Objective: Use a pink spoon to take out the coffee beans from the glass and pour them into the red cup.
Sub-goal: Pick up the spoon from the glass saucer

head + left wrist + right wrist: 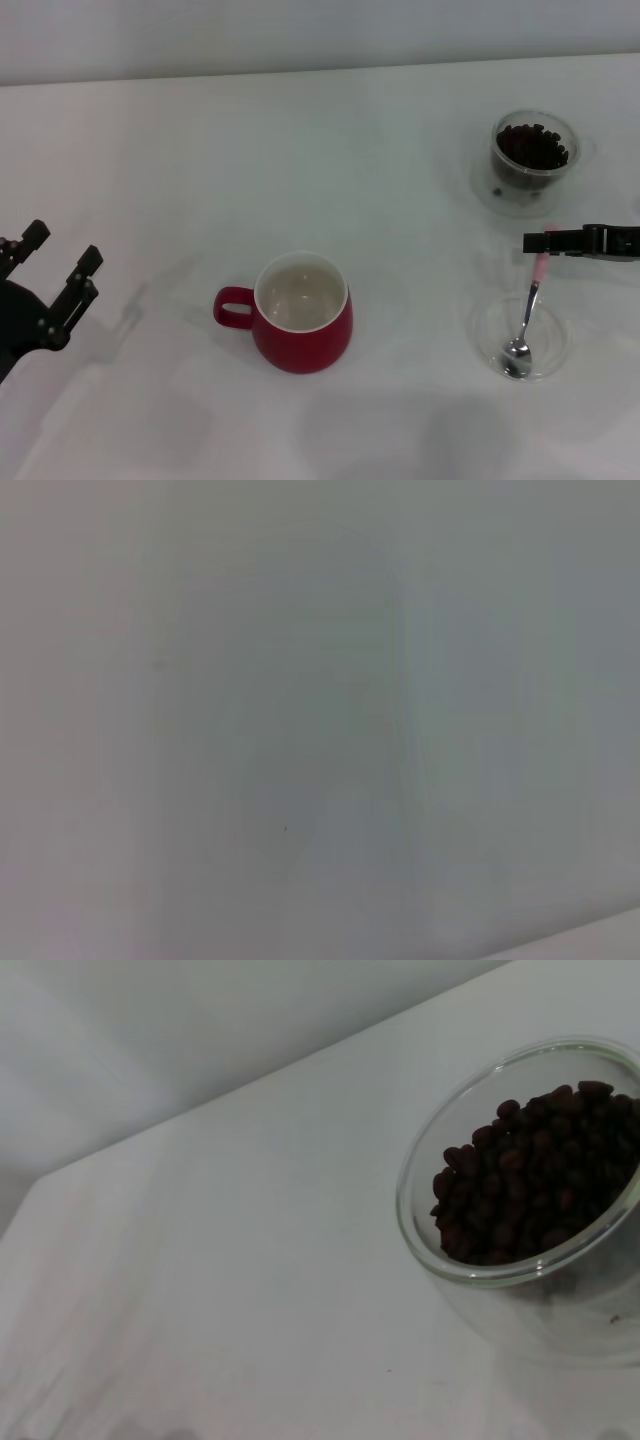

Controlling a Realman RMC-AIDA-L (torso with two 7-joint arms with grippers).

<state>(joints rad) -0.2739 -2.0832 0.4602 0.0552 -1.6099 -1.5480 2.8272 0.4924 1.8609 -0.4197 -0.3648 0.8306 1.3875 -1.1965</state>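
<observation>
The pink spoon (529, 305) lies with its silver bowl in a shallow clear dish (553, 352) at the right, and its pink handle points away from me. My right gripper (540, 242) reaches in from the right edge and sits across the handle's far end. Behind it stands the glass (536, 150), full of dark coffee beans (533, 146). The right wrist view shows the glass (520, 1270) and the coffee beans (530, 1180) close up. The red cup (302, 318) stands at the table's middle with a bare white inside and its handle to the left. My left gripper (62, 250) hangs open at the far left.
The glass rests on a flat clear saucer (484, 190). The white table (400, 420) runs to a pale wall at the back. The left wrist view holds only blank white surface.
</observation>
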